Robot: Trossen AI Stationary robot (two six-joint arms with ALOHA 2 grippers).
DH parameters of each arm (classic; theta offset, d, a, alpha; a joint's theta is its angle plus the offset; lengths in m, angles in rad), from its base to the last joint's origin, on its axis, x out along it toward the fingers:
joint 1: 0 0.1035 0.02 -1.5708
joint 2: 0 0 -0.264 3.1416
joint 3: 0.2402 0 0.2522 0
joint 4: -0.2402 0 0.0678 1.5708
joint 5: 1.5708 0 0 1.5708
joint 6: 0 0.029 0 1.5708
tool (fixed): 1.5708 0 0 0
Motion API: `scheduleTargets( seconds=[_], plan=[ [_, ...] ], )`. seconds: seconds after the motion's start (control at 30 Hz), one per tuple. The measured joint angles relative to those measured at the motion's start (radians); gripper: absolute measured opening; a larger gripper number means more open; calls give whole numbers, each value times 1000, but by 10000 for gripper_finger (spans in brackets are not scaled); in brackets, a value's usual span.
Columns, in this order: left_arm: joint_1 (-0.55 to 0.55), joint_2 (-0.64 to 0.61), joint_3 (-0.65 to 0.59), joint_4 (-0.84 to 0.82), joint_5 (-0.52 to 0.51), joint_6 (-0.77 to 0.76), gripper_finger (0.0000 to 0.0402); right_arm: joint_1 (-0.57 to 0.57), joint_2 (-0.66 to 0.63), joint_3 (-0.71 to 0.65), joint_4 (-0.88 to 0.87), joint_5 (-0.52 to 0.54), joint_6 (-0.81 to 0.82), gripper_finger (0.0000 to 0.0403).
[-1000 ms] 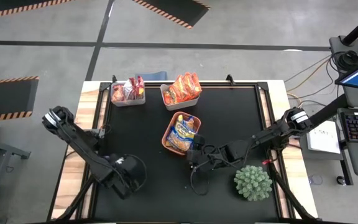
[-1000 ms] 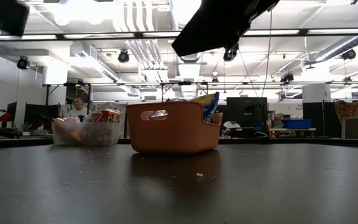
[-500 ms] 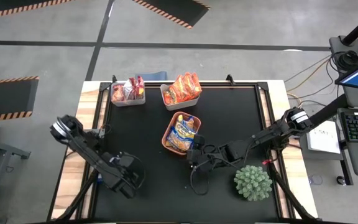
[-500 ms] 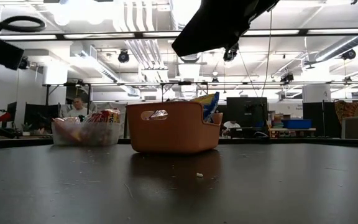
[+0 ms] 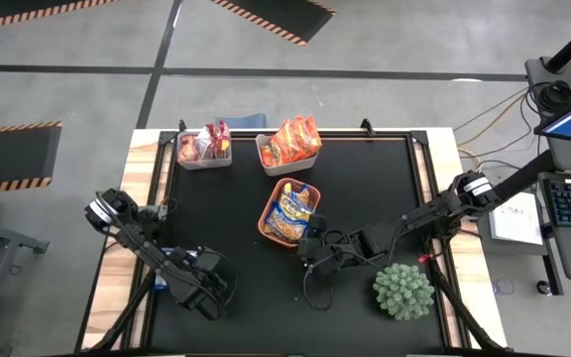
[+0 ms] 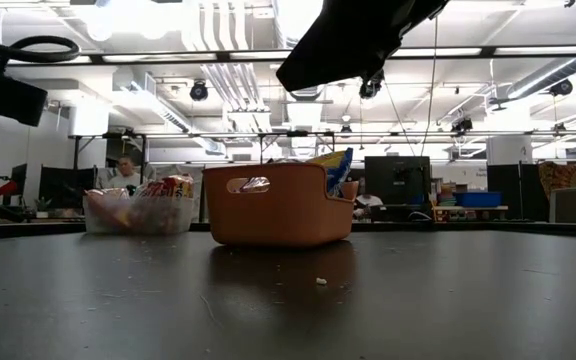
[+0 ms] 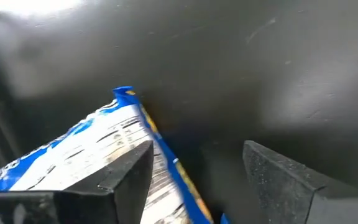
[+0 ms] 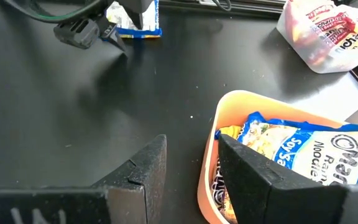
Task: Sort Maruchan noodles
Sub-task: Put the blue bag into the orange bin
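Left gripper [image 5: 171, 281] low over the near-left part of the black table mat [image 5: 365, 178], fingers spread, a blue-and-white crinkly plastic noodle packet [image 7: 92, 155] lying between them on the mat; whether either finger touches it, cannot tell; print on it too blurred to read. Back left edge: clear plastic rectangular bin [image 5: 204, 149] holding red-and-white packets [image 8: 328, 25], lettering partly legible as "mo.."; beside it a second clear bin [image 5: 287, 147] stacked with orange-red packets [image 5: 292, 137]. Centre: plain orange rounded plastic tray [image 5: 270, 220] holding blue-and-yellow packets [image 5: 293, 206], the top one reading "Ramen Noodle" and "Soy S..". Right gripper [image 5: 309, 253] just beside the tray's near-right corner, fingers [image 8: 253, 171] partly apart, nothing between them. Spiky green plant ball [image 5: 402, 291] near the right front edge, close to the right arm. Mat is dark, scuffed, with small crumbs; light wood table border shows along both sides. Open mat right of the tray and across the middle front. Room beyond: concrete floor with hazard-striped tape, ceiling ducts, strip lights, monitors, a seated person [image 6: 123, 175] far back left.
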Motion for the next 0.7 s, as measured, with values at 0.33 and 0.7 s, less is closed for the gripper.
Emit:
scheduleTargets(
  seconds=[0.33, 0.7],
  plan=[
    [-1, 37, -3, 19, -9, 13, 196, 0, 0, 0, 0, 0, 1, 134],
    [0, 41, -7, 23, -8, 24, 86, 0, 0, 0, 0, 0, 1, 134]
  ],
)
